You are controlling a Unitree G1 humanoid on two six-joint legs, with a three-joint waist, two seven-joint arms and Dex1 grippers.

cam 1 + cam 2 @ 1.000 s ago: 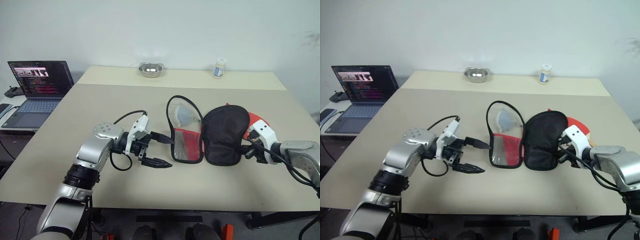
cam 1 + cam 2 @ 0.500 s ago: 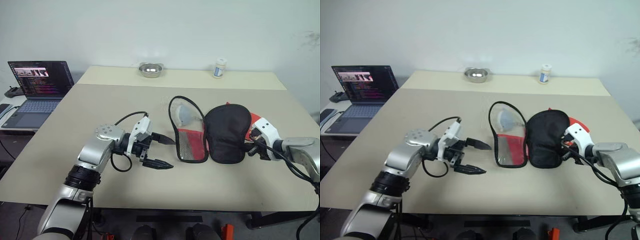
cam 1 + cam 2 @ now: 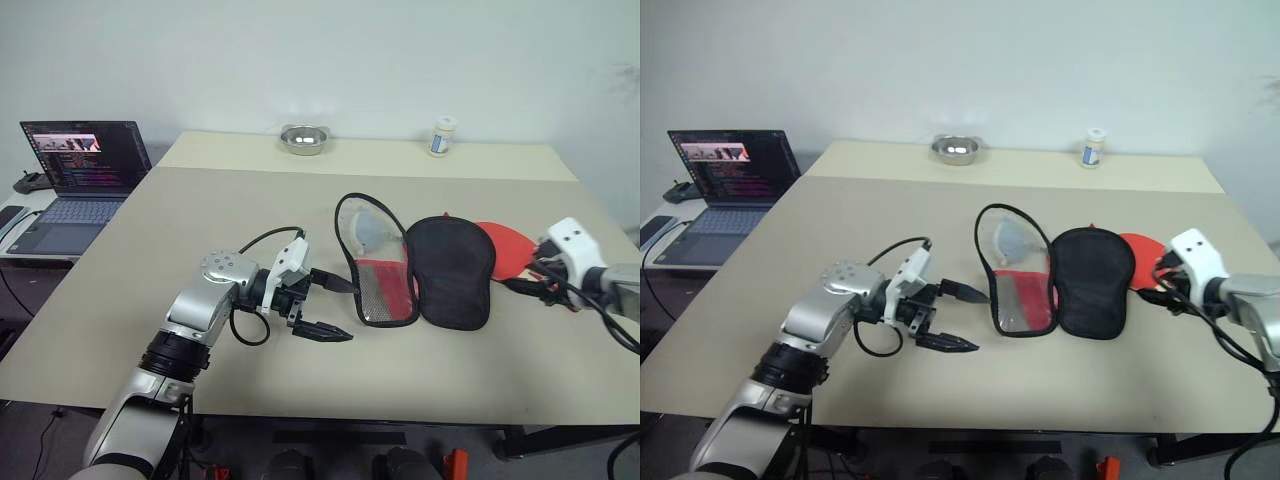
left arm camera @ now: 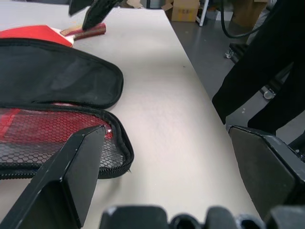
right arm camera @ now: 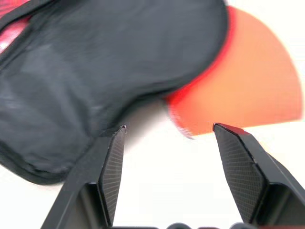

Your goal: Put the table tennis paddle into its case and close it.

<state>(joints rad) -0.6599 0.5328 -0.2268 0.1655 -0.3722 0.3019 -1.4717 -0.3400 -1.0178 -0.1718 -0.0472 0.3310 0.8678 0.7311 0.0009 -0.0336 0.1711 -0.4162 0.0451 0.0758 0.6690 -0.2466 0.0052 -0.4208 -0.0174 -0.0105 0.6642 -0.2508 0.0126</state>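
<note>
One case (image 3: 415, 270) lies unzipped on the tabltop (image 3: 200, 210), its red mesh half and black half spread flat, a pale blue item visible inside. One paddle (image 3: 500, 243) rests just right of the case, partly under the black half. Left claw (image 3: 330, 308) hangs released just left of the case; right claw (image 5: 167, 164), also released, sits by the paddle. Beyond the case stand one bowl (image 3: 302, 139) and one bottle (image 3: 441, 136).

**Robot arms, as seen beside the case**

Left arm (image 3: 190, 325): silver-grey shell with black joint rings, white wrist block, looping black cable, two black pointed fingers (image 3: 322, 332). Right arm (image 3: 620, 285) beyond the case (image 3: 420, 270): grey forearm, white wrist housing, black cables, black textured fingers (image 5: 112, 167).
</note>
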